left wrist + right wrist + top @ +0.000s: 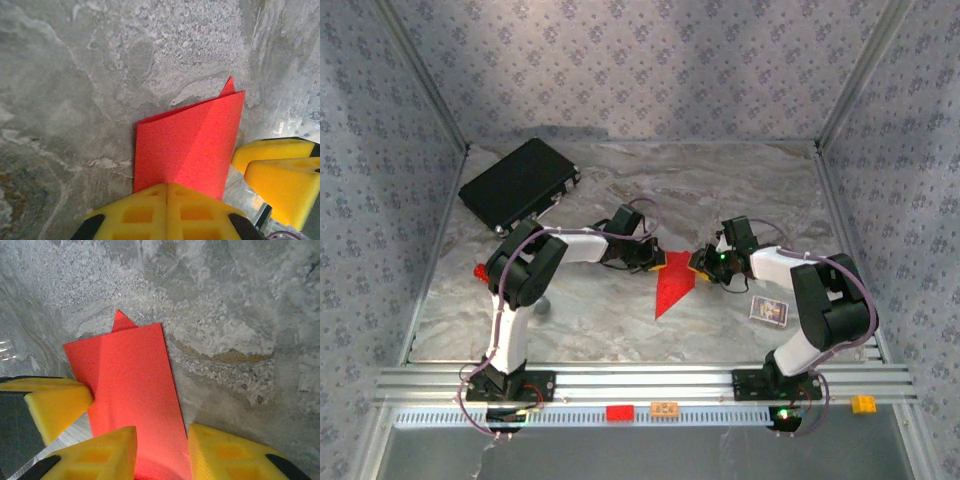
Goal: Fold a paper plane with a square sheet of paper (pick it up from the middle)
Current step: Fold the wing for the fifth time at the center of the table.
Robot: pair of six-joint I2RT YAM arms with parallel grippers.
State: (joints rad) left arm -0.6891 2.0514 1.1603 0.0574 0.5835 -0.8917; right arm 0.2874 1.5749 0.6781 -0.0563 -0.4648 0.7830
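Top view: creased red paper mid-table, long axis near-far, tip nearward, far end betw. my left gripper & right gripper. Left wrist: my fingers closed together, apparently pinching paper. Right wrist: fingers apart, straddling paper, not gripping.

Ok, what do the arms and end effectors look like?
The left arm and right arm have bulky black joints, white links and purple cables. The left end effector and right end effector have chunky yellow fingers with square recesses.
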